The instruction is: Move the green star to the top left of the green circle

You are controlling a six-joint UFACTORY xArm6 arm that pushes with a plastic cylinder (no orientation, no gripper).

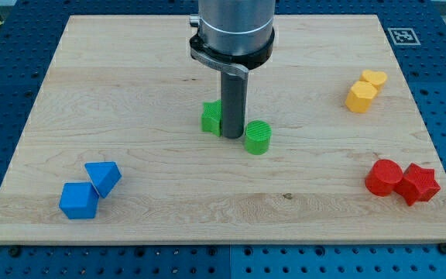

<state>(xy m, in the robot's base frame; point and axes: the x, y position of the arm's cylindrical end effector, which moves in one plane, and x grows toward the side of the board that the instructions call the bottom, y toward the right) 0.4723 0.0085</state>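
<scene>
Standing between the two green pieces, the straight dark rod comes down from its grey metal collar so that my tip (233, 136) meets the pale wooden desk (130, 93) just beside the ribbed green plastic circle (258, 138), which lies to the view's right of it. The ribbed green plastic star (211, 117) sits on the rod's other side, partly hidden behind it, already a little up and to the view's left of the circle, so the task looks close to done; I judge the rod rests there because it is nudging the star into that spot. No gripper exists on this arm, so nothing is clasped or released; the rod only pushes. Off at the view's lower left lie a blue cube (78, 201) and a blue wedge-like block (104, 177), touching. Two yellow blocks (365, 90) huddle at the upper right, and two red blocks (402, 180) at the lower right, all matte, finely ridged plastic, well apart from the work.
</scene>
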